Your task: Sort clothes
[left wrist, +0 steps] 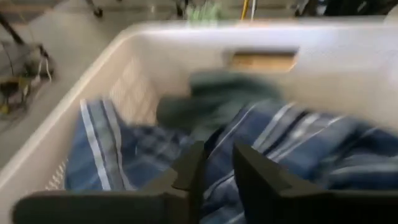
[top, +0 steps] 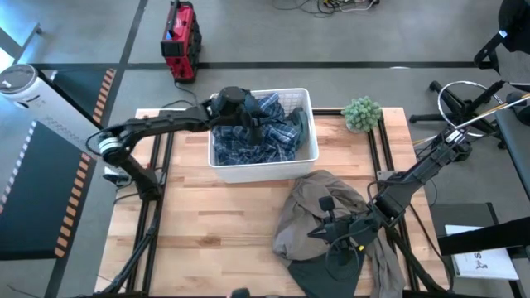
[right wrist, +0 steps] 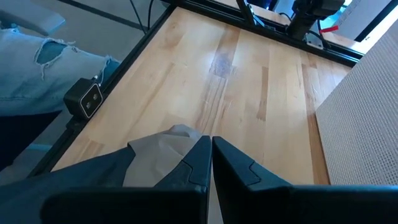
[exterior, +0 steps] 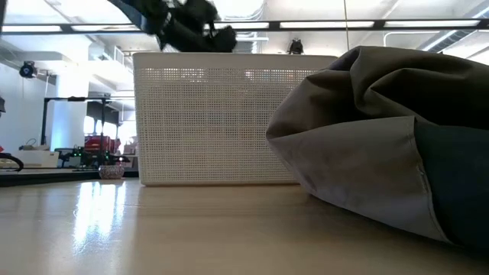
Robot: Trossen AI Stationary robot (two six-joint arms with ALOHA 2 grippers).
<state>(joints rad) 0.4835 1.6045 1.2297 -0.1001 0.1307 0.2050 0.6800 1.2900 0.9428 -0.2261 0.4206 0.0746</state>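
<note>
A blue-white plaid shirt (top: 277, 136) lies bunched in the white bin (top: 263, 171) at the table's far middle, with a darker blue-green cloth (left wrist: 217, 99) to the right of it. My left gripper (top: 251, 124) reaches down into the bin, its fingers nearly together with plaid cloth between them (left wrist: 217, 174). A taupe garment (top: 310, 199) lies heaped on the table in front of the bin, partly over a dark grey-green tee (top: 319, 277) at the near edge. My right gripper (top: 325, 225) is on the taupe heap, shut. My left gripper has a bunch of the plaid shirt (left wrist: 214, 155) between its two fingers, coming from above and slanting toward the bin's right wall. The shirt rests in the bin; which part of it this is cannot be told. My right gripper pinches a raised fold of the taupe garment (right wrist: 177, 137) at its fingertips, pointing toward the table's left side. The rest of the garment lies on the table.
A small green plant (top: 362, 113) stands right of the bin at the far edge. Bare wood (top: 215, 223) lies left of the heap. A person in torn jeans (right wrist: 50, 68) stands by the table's near edge.
</note>
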